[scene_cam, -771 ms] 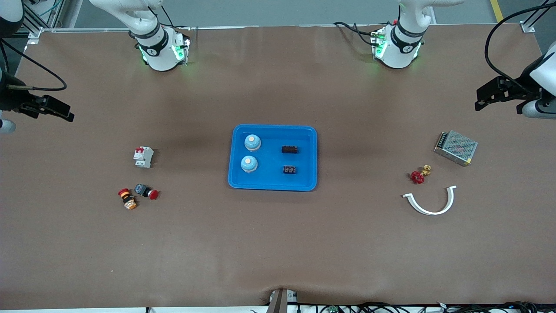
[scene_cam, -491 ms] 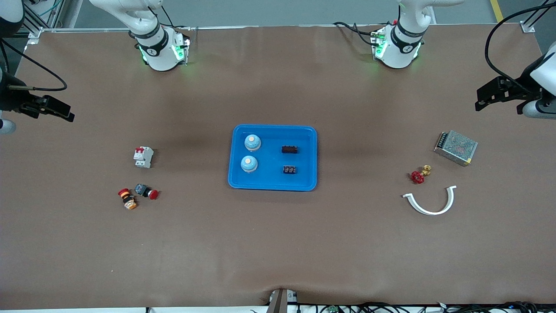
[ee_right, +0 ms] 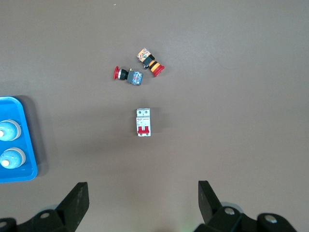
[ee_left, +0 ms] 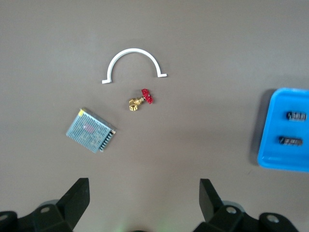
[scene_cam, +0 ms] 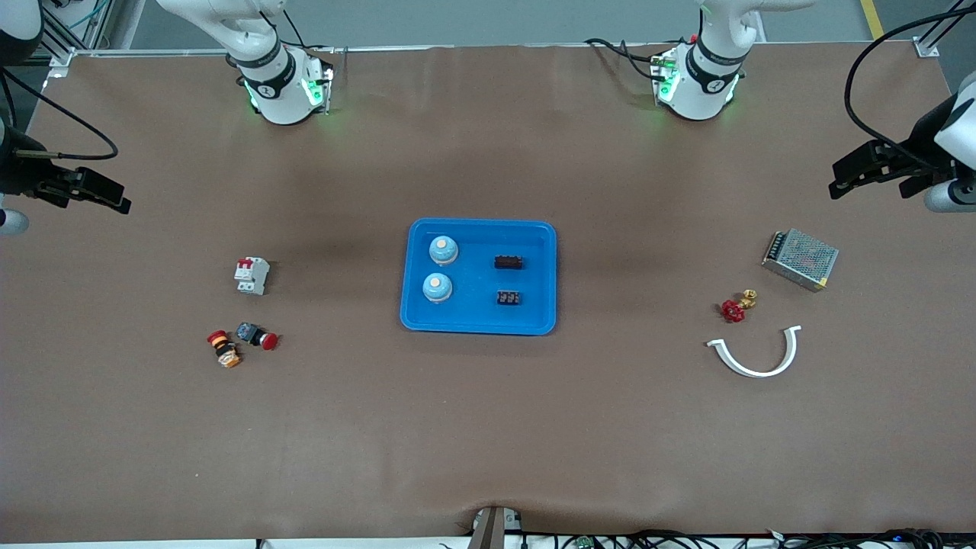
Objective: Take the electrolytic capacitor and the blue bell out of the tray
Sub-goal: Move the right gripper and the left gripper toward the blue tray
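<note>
1. The table [scene_cam: 488, 442] was a wide brown spread, with loose parts at both ends and the job sitting dead centre.
2. The tray [scene_cam: 479, 323] lay mid-table between the two arms, all four pieces in it: nothing was out yet.
3. The left gripper [ee_left: 144, 193] hung high over its own end of the table, above the mesh-topped box [scene_cam: 800, 259], fingers spread fully wide and empty.
4. The right gripper [ee_right: 143, 195] hung over the other end, above the breaker [scene_cam: 252, 275], fingers just as wide, nothing held.
5. Near the box sat a white arc [scene_cam: 755, 355] and a small red-handled valve [scene_cam: 736, 306].
6. Two blue bells [scene_cam: 443, 249] [scene_cam: 437, 287] stood upright in the tray, on the side toward the right arm, one nearer the camera than the other.
7. Two small black parts [scene_cam: 508, 262] [scene_cam: 508, 297] lay on the tray's side toward the left arm; which, if either, is the capacitor I couldn't tell.
8. Two red push-buttons [scene_cam: 256, 336] [scene_cam: 223, 348] lay near the breaker.
9. My read: this was the very start, the approach only just begun. Next, one arm must travel in over the tray, centre above a bell, and descend with fingers straddling its dome.
</note>
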You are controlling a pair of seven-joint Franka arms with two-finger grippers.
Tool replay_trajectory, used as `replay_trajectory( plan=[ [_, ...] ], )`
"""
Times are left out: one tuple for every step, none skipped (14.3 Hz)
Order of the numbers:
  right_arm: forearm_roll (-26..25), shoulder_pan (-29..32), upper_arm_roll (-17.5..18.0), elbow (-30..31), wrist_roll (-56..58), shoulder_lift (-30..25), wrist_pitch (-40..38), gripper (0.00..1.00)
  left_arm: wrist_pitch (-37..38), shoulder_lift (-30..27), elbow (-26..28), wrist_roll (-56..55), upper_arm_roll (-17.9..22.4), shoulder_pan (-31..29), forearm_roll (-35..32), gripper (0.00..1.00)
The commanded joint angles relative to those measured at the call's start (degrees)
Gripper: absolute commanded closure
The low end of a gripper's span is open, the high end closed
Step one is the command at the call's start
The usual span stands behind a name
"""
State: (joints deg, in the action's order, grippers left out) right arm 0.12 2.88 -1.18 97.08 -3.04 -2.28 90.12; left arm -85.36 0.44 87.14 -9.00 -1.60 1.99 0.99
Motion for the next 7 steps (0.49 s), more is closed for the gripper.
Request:
replay_trajectory(
  plan=[
    [-0.4, -0.4, 0.1, 0.7, 0.0, 0.9, 1.2, 0.00, 0.1, 0.1, 0.3, -6.7, -1.2, 0.6, 0.9, 0.00],
    [-0.4, -1.2, 0.1, 1.6, 0.3, 1.4, 2.3, 0.00, 0.0, 0.1, 0.3, -7.1, -1.8, 0.5, 1.1, 0.00],
    [-0.4, -1.5, 0.1, 2.9, 0.7, 1.7, 4.2, 0.00, 0.0, 0.1, 0.7, -8.6, -2.2, 0.6, 1.3, 0.00],
    [-0.4, -1.5, 0.1, 4.3, 0.8, 2.0, 5.9, 0.00, -0.2, 0.7, 0.8, -13.6, -2.7, 0.6, 1.7, 0.00],
    [-0.4, -1.6, 0.1, 5.6, 0.8, 2.2, 7.5, 0.00, -0.6, 1.6, 0.8, -19.5, -3.7, 0.6, 2.0, 0.00],
    [-0.1, -1.6, 0.1, 6.9, 0.8, 2.1, 8.7, 0.00, -1.8, 2.4, 1.0, -23.7, -4.7, 0.6, 2.0, 0.00],
    [0.3, -2.2, 0.1, 7.8, 0.7, 2.2, 9.4, 0.00, -2.9, 3.2, 1.2, -26.8, -5.6, 0.6, 2.1, 0.00]
  ],
)
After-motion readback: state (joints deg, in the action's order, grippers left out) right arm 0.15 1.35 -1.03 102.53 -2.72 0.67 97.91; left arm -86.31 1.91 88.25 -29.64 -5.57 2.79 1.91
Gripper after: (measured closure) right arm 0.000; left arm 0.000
